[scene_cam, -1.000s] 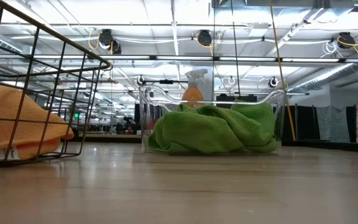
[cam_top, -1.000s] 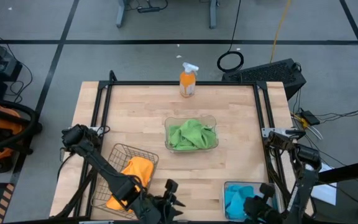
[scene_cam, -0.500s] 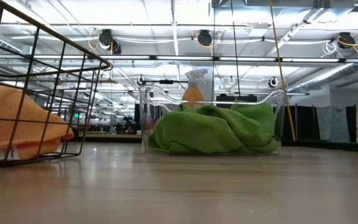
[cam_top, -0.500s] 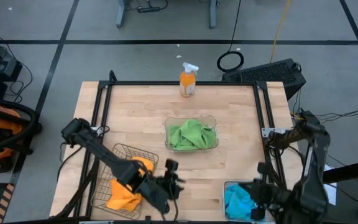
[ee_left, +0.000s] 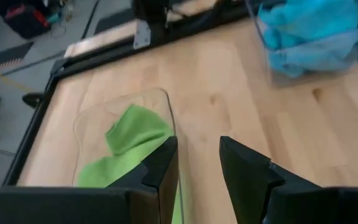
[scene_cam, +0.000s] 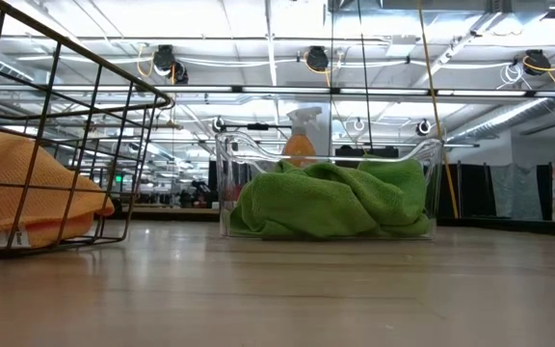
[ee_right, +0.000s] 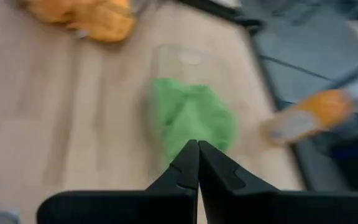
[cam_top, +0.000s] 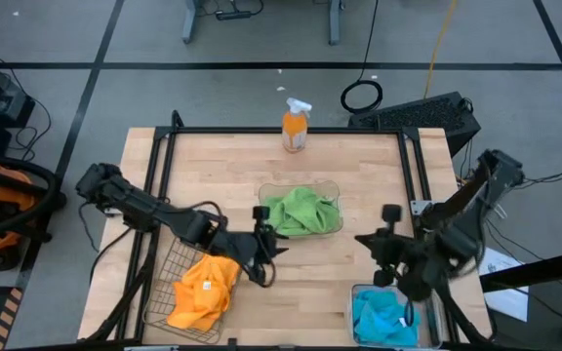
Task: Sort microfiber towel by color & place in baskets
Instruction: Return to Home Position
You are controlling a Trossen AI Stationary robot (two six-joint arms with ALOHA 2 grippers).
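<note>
The left gripper [cam_top: 264, 244] hovers empty just off the clear bin [cam_top: 332, 185], at its near corner on the left arm's side. Its fingers [ee_left: 161, 167] stand a narrow gap apart. Behind it the left arm lies low and almost straight, reaching in from the table's [cam_top: 359, 161] left edge.

The right gripper [cam_top: 379, 246] has its fingers [ee_right: 188, 163] pressed together on nothing. It sits off the same bin's other near corner, a little farther out. The right arm is folded, its elbow raised beyond the table's right edge and its forearm angled back toward the bin.

That bin sits mid-table, filled with the green towels [cam_top: 301, 212]. Nearer the robot than the bin, on the left side, the orange towels [cam_top: 203, 291] lie in the wire basket [cam_top: 179, 239]. On the right side, the blue towels [cam_top: 383, 317] fill a second clear bin [cam_top: 351, 292]. Beyond the bin, at the far edge, stands a spray bottle [cam_top: 295, 127].
</note>
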